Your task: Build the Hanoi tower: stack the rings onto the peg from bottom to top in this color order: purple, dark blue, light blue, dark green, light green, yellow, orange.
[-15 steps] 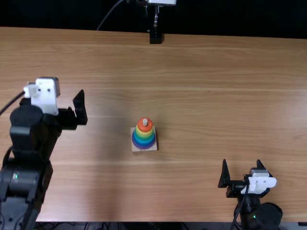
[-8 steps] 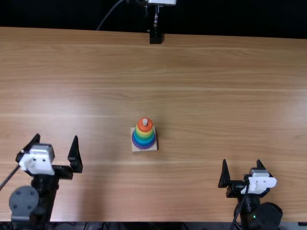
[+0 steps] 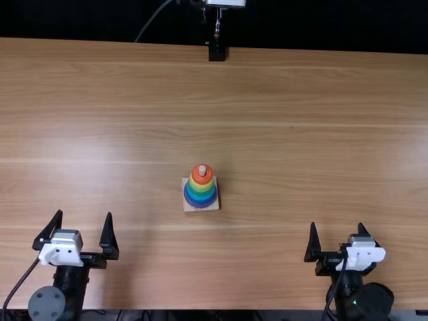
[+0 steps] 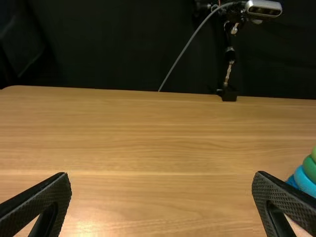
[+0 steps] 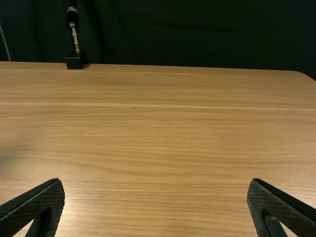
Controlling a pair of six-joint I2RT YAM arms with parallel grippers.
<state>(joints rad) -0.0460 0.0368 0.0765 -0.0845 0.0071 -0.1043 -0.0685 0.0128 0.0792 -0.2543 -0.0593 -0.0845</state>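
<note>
I am looking at the last step of the Hanoi tower, and I judge it finished. On the light brown table, just left of the middle in the top view, a wooden peg carries its stacked rings. From the bottom I make out purple and blue bands, then green, yellow, and an orange ring uppermost, widest to narrowest. In the left wrist view the side of the stack shows light blue below dark green; the order looks right to me, though I cannot separate every band from above.

The peg's long axis stands upright, its pale tip pointing at the ceiling through the orange ring. The rings lie level around it. The square wooden base sits flat, its sides nearly in line with the table's edges, perhaps turned a touch.

My left gripper is near the table's near edge at left, its two fingers spread wide, grasping nothing. My right gripper is near the same edge at right, also parted and holding no ring. Both are well apart from the tower.

The next move, I judge, calls for no grasp: I should keep both arms away, since a bump could shift the base.
</note>
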